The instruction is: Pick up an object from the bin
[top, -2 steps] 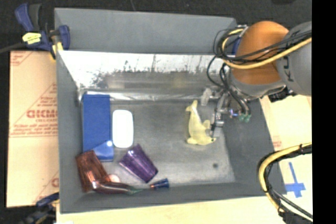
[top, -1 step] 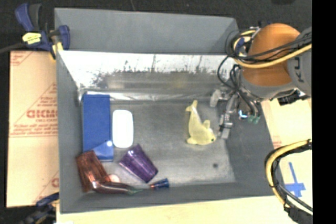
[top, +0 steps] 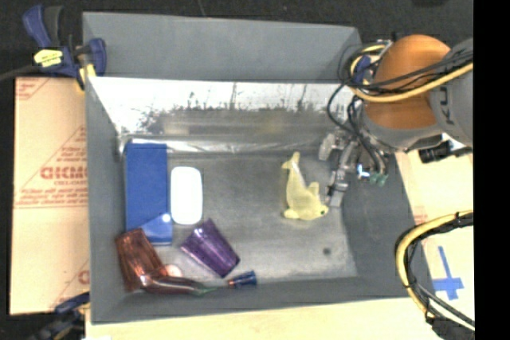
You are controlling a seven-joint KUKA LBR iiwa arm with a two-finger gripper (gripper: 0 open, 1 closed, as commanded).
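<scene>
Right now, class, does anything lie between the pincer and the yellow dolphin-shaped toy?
Nothing visible does. The pincer hangs close beside the yellow toy, on its right; the blue block, white oval and purple cup lie away at the left.

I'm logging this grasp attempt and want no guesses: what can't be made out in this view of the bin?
- Camera view, gripper beside the yellow dolphin toy: contact cannot be judged from above.
- White oval piece: on the blue box's edge or just beside it, unclear.
- Small blue thing at the front wall: too small to identify.
</scene>
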